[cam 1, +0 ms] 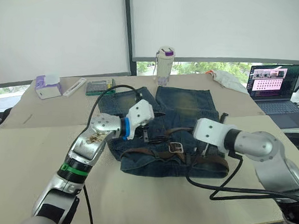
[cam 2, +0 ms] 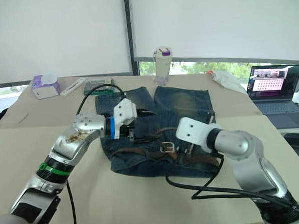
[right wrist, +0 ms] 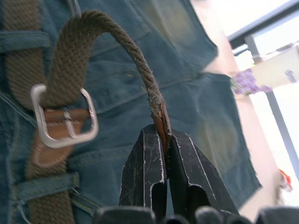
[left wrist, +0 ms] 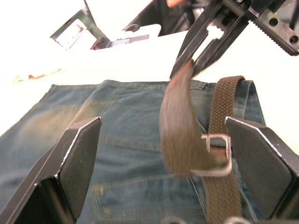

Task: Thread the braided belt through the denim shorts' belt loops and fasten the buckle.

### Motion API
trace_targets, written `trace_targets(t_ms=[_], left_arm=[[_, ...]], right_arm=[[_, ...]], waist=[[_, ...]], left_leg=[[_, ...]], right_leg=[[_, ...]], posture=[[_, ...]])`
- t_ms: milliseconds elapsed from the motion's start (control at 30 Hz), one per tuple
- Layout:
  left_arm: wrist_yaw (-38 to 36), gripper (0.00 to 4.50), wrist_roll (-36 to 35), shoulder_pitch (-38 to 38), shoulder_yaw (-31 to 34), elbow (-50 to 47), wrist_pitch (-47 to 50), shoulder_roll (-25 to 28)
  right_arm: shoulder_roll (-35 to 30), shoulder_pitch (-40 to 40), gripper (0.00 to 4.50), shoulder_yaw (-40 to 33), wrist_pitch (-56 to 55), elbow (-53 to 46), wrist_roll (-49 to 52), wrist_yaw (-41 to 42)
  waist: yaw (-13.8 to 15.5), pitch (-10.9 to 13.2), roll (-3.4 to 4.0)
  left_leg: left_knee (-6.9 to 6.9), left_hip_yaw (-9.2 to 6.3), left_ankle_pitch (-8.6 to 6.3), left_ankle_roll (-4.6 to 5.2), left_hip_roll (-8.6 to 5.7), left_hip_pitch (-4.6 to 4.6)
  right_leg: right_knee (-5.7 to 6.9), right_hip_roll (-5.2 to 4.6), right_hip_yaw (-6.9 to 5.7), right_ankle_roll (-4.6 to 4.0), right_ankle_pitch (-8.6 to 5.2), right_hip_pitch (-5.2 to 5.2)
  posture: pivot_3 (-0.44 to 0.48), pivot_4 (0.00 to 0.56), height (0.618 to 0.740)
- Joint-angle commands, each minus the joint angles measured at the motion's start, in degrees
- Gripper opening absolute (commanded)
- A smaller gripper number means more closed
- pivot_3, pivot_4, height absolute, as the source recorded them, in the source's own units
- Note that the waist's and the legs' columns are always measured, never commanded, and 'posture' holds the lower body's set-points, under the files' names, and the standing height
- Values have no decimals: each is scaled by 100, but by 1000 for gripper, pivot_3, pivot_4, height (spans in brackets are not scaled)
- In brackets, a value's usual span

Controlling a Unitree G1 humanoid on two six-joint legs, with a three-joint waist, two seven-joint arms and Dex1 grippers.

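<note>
Right gripper point(right wrist: 164, 154) pinches the braided belt point(right wrist: 117, 42) by its reddish tip, looped up through the buckle point(right wrist: 63, 119) on the denim shorts point(cam 1: 185, 106), left gripper point(left wrist: 163, 154) spread wide just beside.

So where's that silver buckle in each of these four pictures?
Left eye view: the buckle lies on the denim shorts, between both arms.
Right eye view: same spot.
Left wrist view: behind the lifted belt tip.
Right wrist view: beside the right claw, strap through it.
Shared landmark: the shorts.
</note>
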Motion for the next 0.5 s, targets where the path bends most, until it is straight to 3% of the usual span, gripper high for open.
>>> trace_targets(t_ms=[33, 133, 400, 433, 500], left_arm=[[73, 4491, 175, -125, -128, -172, -38, -49], [169, 4491, 342, -118, -217, -175, 30, -68], [384, 1998, 880, 68, -330, 97, -362, 33], [431, 1635, 905, 123, -296, 145, -410, 36], [619, 959, 937, 223, -157, 283, -429, 16]], right_arm=[[86, -262, 0, 144, 114, -74, -88, 82], [172, -366, 0, 248, 179, -86, -136, 83], [638, -381, 0, 100, 671, -309, 218, 87], [719, -356, 872, 32, 776, -343, 281, 44], [844, -256, 1513, -160, 1038, -418, 325, -128]], waist=[[-1, 0, 0], [9, 0, 0], [38, 0, 0], [37, -1, 1], [38, -1, 2]], left_leg=[[0, -1, 0, 0, 4, -2], [1, -3, 0, 0, 2, -2], [3, -4, 1, -1, 1, -2], [3, -4, 1, -1, 1, -2], [2, -10, 1, -1, 2, 0]], right_leg=[[0, -1, 0, 0, 0, -3], [-3, -4, 1, 0, 0, -3], [-3, -5, 1, 0, 1, -3], [-3, -5, 2, 0, 1, -3], [1, -4, 4, 0, 1, -6]], posture=[[0, 150, 740], [0, 150, 740], [0, 150, 740], [0, 150, 740], [0, 150, 740]])
